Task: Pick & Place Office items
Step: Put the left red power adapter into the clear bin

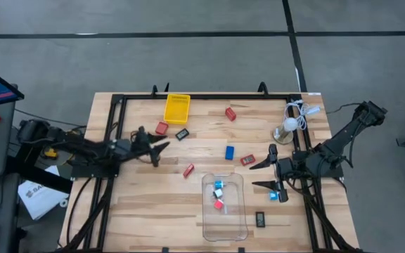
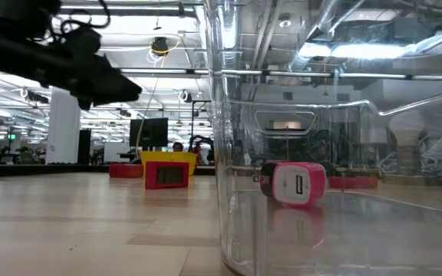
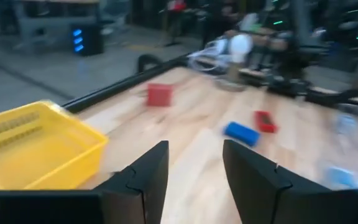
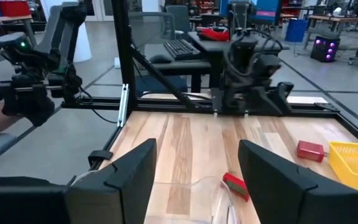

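Observation:
Small office items lie scattered on the wooden table: red blocks (image 1: 162,128) (image 1: 230,113) (image 1: 188,170), a blue block (image 1: 229,152), black rectangles (image 1: 182,133) (image 1: 260,218). A few more pieces (image 1: 219,190) lie inside the clear bin (image 1: 239,211). My left gripper (image 1: 159,150) hovers open at the table's left, near the yellow tray (image 1: 176,108), with nothing between its fingers (image 3: 194,174). My right gripper (image 1: 261,176) stands open and empty (image 4: 197,180) at the right, just beyond the bin's far right corner, pointing toward the table's left.
A white round lamp-like object (image 1: 285,130) with a coiled cable stands at the far right. A black frame (image 1: 209,97) runs along the table's edges. A cyan-and-white bit (image 1: 281,195) lies under my right arm. In the low view the bin (image 2: 229,153) fills the right.

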`<move>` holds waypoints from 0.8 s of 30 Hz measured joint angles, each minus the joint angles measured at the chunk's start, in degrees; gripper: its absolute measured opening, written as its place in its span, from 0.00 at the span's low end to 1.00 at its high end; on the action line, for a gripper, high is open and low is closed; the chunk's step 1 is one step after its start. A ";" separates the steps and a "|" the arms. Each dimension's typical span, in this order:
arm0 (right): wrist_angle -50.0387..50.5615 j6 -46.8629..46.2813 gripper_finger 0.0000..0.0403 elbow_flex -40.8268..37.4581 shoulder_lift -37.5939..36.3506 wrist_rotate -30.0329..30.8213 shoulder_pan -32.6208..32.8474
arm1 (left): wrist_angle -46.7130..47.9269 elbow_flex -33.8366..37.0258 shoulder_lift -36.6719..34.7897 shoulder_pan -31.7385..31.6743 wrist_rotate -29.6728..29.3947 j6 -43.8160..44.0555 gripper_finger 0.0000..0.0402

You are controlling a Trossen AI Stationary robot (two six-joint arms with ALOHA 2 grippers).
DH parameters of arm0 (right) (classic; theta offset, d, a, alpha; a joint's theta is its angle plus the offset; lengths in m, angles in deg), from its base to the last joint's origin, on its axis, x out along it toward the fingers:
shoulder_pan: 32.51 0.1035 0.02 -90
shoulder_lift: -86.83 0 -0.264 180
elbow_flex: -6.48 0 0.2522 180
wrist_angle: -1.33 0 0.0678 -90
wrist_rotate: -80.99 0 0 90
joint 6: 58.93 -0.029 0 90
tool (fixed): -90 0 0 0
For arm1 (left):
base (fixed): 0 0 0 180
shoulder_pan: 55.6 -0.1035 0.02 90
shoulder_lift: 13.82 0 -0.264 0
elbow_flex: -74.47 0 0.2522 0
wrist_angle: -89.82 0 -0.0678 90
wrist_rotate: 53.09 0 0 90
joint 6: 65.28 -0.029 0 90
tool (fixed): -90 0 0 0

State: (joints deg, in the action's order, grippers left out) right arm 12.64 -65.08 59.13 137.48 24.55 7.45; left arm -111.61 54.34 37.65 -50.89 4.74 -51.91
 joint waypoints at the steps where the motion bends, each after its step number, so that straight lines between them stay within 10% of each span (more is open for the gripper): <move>1: 0.10 -0.02 0.55 0.00 0.00 0.08 0.00 | 1.96 -1.31 0.43 -1.07 -0.29 0.51 0.40; 16: 2.63 -2.86 0.55 0.00 1.49 -0.13 0.15 | 69.92 -33.92 13.84 -11.40 -8.31 26.49 0.59; 24: 1.28 -2.90 0.55 -0.02 4.12 -0.75 0.20 | 73.34 -34.89 17.04 -22.05 11.76 26.64 0.70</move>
State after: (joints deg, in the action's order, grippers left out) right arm 13.92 -67.98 59.11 141.60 23.80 7.65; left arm -38.28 19.45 54.69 -72.94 16.50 -25.27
